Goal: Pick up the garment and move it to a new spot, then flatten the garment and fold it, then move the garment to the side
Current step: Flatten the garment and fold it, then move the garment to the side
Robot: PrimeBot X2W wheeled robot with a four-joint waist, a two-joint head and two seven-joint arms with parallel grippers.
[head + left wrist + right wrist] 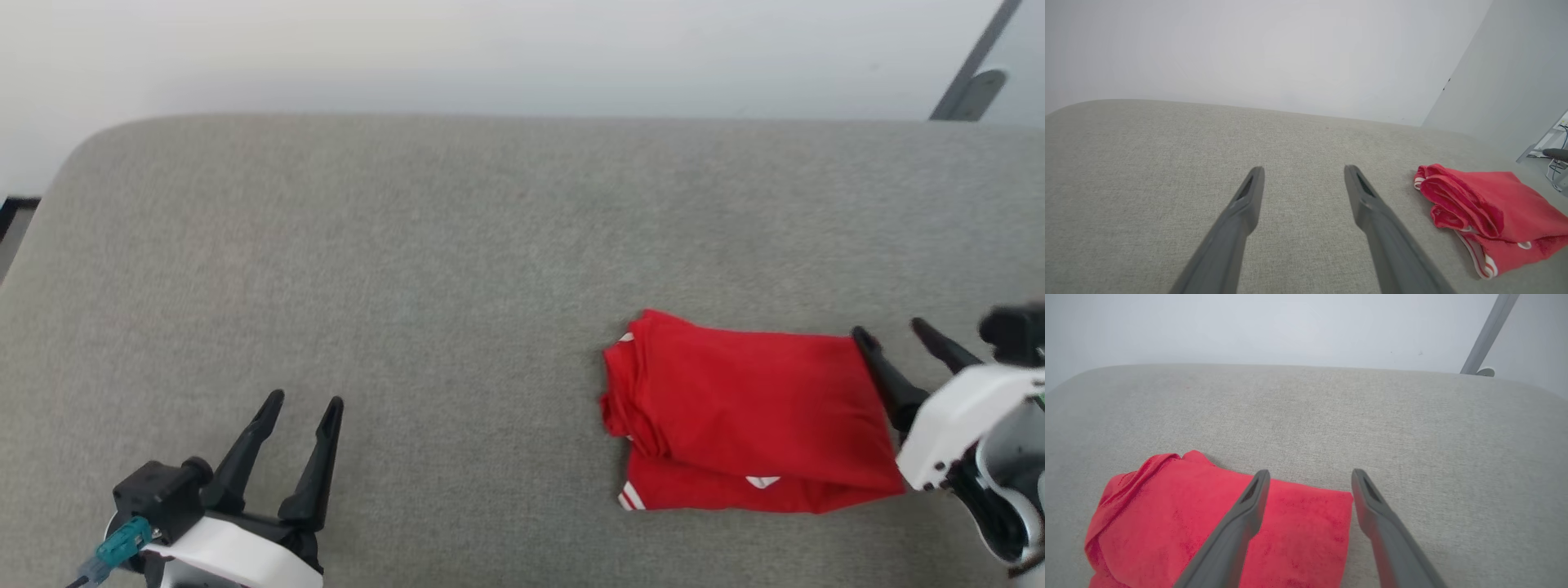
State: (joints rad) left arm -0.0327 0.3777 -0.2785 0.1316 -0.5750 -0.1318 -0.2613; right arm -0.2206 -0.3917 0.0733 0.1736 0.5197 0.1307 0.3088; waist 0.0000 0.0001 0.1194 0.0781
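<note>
The garment (747, 416) is a red jersey with white trim, folded into a compact stack on the right part of the grey cushion (408, 269). It also lies at the right of the left wrist view, garment (1486, 212), and at the lower left of the right wrist view, garment (1208, 531). My right gripper (891, 330) stands open just at the stack's right edge, one finger over the cloth, nothing held. In its own view the right gripper (1310, 473) straddles that edge. My left gripper (305, 400) is open and empty at the lower left, far from the jersey.
The cushion's rounded far edge meets a pale wall (490, 57). A grey slanted metal leg (971, 73) stands beyond the far right corner. Cables and white equipment (1557, 155) lie off the cushion's right side.
</note>
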